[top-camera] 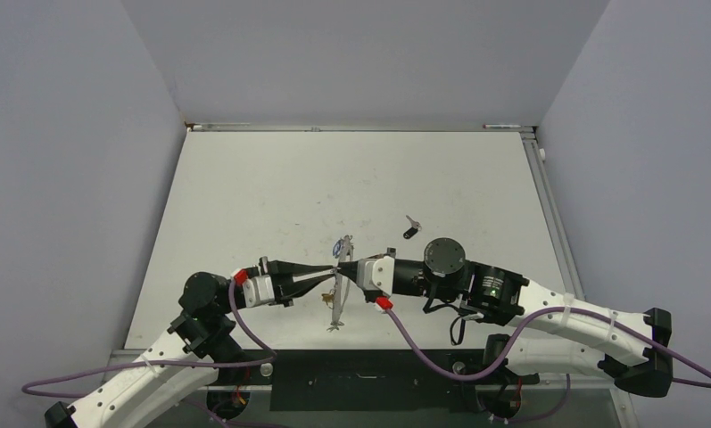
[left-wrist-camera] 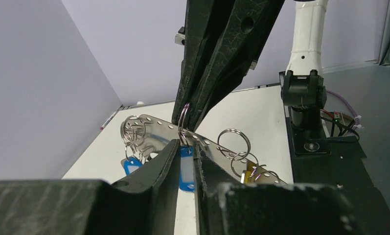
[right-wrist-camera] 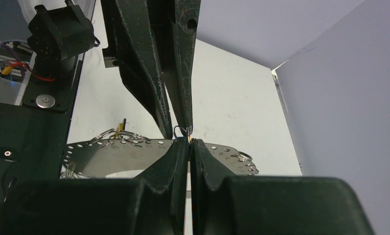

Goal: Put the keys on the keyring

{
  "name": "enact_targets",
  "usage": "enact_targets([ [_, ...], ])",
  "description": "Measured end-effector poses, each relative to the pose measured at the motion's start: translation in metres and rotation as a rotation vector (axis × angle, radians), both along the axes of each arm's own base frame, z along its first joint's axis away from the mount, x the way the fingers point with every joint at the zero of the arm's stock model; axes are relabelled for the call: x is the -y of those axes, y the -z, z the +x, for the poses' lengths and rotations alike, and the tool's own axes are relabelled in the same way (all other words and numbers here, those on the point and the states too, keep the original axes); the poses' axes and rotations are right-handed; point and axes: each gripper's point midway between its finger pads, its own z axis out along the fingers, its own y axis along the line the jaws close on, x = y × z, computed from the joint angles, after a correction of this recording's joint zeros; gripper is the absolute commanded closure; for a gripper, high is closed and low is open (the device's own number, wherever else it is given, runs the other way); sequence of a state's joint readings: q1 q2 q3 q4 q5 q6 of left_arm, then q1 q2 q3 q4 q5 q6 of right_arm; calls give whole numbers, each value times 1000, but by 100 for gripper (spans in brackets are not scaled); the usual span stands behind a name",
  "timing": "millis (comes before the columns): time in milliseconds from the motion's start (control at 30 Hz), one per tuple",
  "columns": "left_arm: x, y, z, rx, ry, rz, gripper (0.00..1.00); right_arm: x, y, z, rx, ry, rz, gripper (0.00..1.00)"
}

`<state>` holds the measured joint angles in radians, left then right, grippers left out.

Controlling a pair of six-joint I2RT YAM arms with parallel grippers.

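Observation:
The keyring shows as a flat, shiny metal band with a row of holes [left-wrist-camera: 153,128], held above the table [top-camera: 338,299] between both arms. Small split rings hang from it, with blue tags [left-wrist-camera: 132,166] and a yellow tag [left-wrist-camera: 254,172]. My right gripper [left-wrist-camera: 185,121] reaches in from the right and is shut on a small split ring [left-wrist-camera: 183,113] threaded through the band. Below that ring hangs a blue key tag [left-wrist-camera: 186,169]. My left gripper [left-wrist-camera: 185,145] has its narrow jaws against both sides of this tag. A black-headed key [top-camera: 410,230] lies alone on the table.
The white table [top-camera: 271,187] has grey walls on three sides and a rail along its right edge [top-camera: 548,205]. The right arm's base [left-wrist-camera: 304,93] and the black mounting plate [top-camera: 360,374] sit at the near edge.

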<state>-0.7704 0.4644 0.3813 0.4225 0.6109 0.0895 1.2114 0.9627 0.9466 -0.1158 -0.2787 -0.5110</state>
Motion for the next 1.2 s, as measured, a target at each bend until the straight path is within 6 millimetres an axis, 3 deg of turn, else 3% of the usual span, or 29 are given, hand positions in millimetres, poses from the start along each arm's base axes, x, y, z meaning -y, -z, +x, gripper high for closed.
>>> enact_targets([
  [67,0,0,0,0,0,-1,100,0,1,-1,-2,-4,0,95],
  [500,-1,2,5,-10,-21,5,100,-7,9,1,-31,6,128,95],
  [933,-5,-1,12,28,-69,3,100,-5,-1,15,-111,53,341,95],
  [1133,-4,7,15,41,-85,41,100,-1,-8,22,-162,54,414,95],
  [1167,-4,11,15,37,-84,54,98,0,-12,22,-161,54,433,95],
  [1200,-3,14,14,34,-81,66,89,1,-18,23,-160,53,454,95],
])
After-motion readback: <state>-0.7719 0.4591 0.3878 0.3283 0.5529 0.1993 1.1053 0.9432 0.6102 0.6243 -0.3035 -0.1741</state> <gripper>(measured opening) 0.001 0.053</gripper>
